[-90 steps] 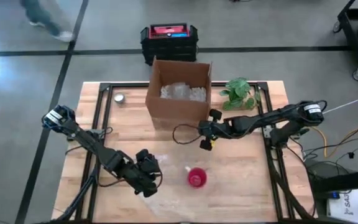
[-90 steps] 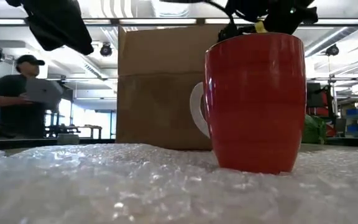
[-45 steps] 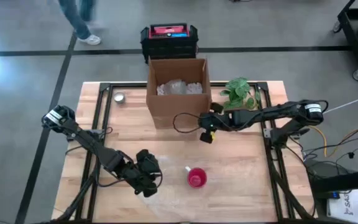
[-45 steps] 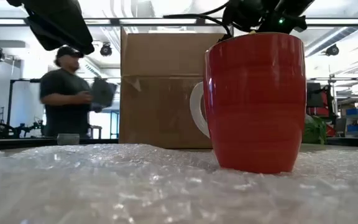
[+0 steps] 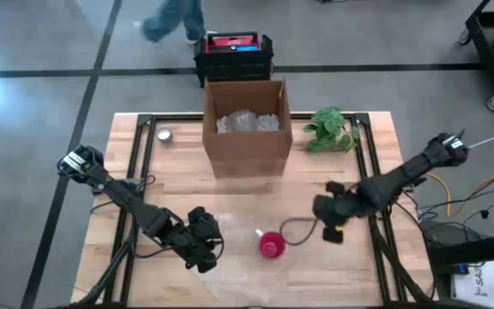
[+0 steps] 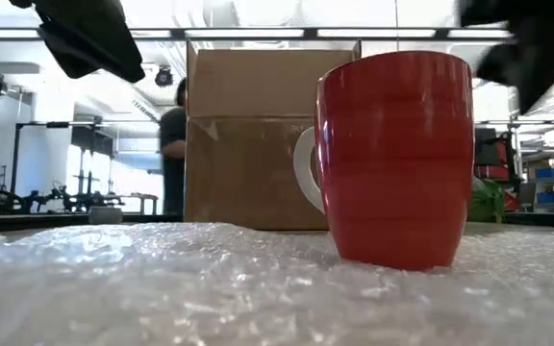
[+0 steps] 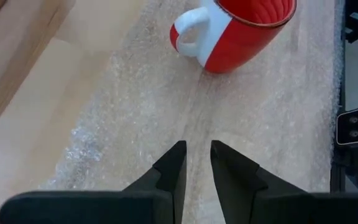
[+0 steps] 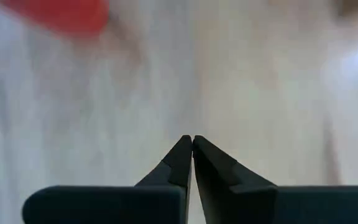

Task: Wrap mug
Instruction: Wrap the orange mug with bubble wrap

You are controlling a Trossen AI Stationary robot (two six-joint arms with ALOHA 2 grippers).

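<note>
High view shows our red mug [image 5: 271,245] standing unwrapped on flat bubble wrap [image 5: 230,257], left gripper [image 5: 202,249] slightly parted, right gripper [image 5: 327,209] closed, empty.

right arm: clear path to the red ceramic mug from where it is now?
Probably yes. In the high view the right gripper sits just right of the red ceramic mug, which stands upright on the clear bubble wrap sheet, with only the wrap and the gripper's own cable between. Its fingers are shut, so it would need to open first.
</note>
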